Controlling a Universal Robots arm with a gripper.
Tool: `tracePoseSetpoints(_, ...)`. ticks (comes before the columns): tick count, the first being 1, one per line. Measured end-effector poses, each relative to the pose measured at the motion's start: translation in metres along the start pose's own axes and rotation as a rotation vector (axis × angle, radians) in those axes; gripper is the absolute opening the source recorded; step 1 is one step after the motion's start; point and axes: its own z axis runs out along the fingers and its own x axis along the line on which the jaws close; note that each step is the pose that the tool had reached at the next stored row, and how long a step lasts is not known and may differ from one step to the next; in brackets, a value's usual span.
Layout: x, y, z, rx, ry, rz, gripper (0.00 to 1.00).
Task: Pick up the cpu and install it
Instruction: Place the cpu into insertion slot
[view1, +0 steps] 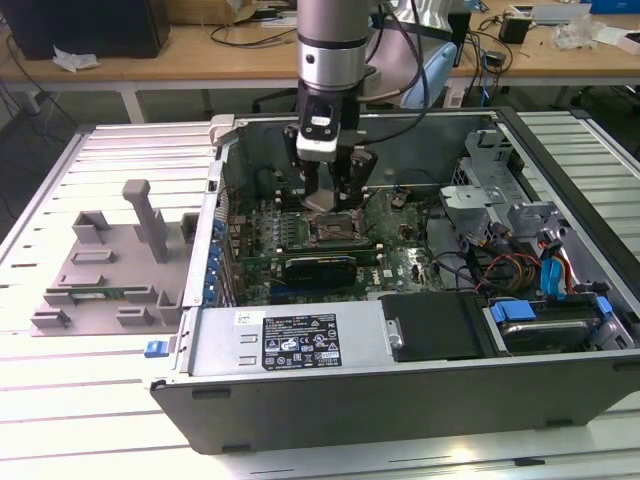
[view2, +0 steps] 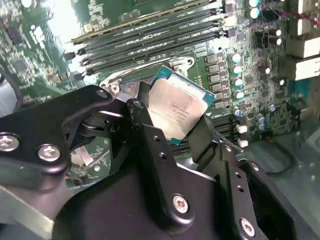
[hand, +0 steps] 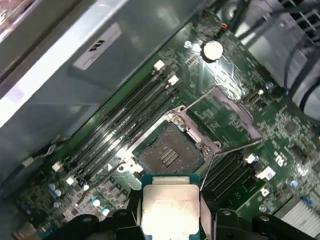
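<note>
The cpu (view2: 175, 106) (hand: 169, 206) is a small square chip with a shiny silver top and a thin teal-green rim. My gripper (view2: 172, 121) (hand: 170, 217) is shut on it by two opposite edges, between black fingers (view2: 141, 117). In the exterior view the gripper (view1: 335, 195) hangs inside the open computer case, just above the motherboard's socket (view1: 333, 228). The first wrist view has the socket (hand: 170, 150) bare and dark, with its metal load plate (hand: 225, 112) swung open beside it. The cpu sits above the socket, a little off to one side of it.
Rows of memory slots (hand: 115, 125) (view2: 150, 35) run alongside the socket. The case walls (view1: 400, 140) surround the board. A power supply (view1: 300, 340) lies along the front. A drive cage and cables (view1: 540, 270) fill the exterior view's right. A grey fixture (view1: 110, 270) stands outside, at its left.
</note>
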Motion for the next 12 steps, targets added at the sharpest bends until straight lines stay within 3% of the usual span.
tracePoseSetpoints(2,0.0001,0.0001,0.0025,0.0036,0.0089,0.14,0.55)
tracePoseSetpoints(6,-0.0002,0.0011,0.0088,0.003,0.0254,0.341,0.55)
tracePoseSetpoints(12,-0.0008,0.0017,0.0089,-0.0315,0.0073,0.429,0.55)
